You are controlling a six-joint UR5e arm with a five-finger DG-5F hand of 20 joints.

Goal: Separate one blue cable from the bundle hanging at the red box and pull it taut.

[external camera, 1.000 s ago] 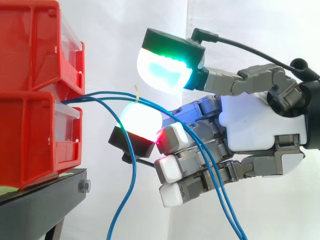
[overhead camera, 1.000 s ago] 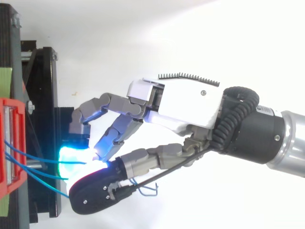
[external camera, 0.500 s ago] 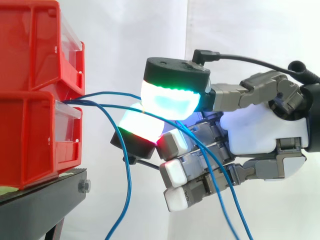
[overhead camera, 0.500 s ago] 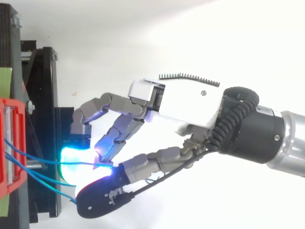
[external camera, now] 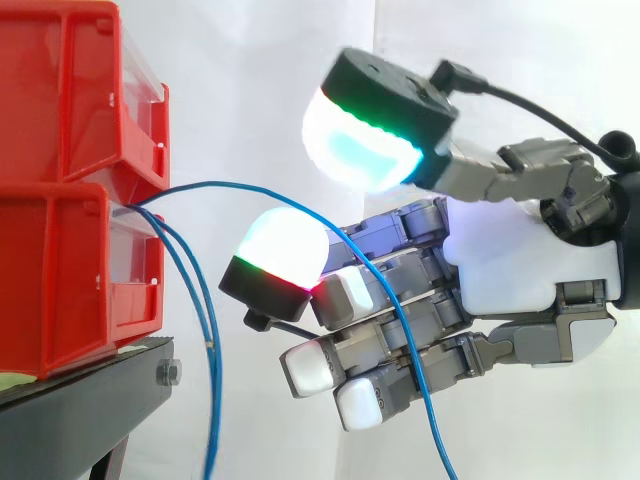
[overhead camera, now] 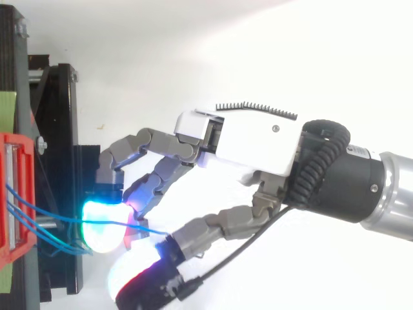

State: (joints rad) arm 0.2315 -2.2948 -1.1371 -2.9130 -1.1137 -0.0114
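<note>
Two red bins [external camera: 70, 190] sit stacked on the black stand [external camera: 80, 410] at the left. The hand [external camera: 510, 270] reaches in from the right, its fingers [external camera: 380, 290] loosely extended and clamping nothing, the thumb [external camera: 370, 130] well above them. One blue cable [external camera: 215, 184] leaves the lower bin's front, arcs over the white-glowing fingertip [external camera: 280, 245] and drops across the fingers. Two more blue cables [external camera: 208, 345] hang just beside the bins.
</note>
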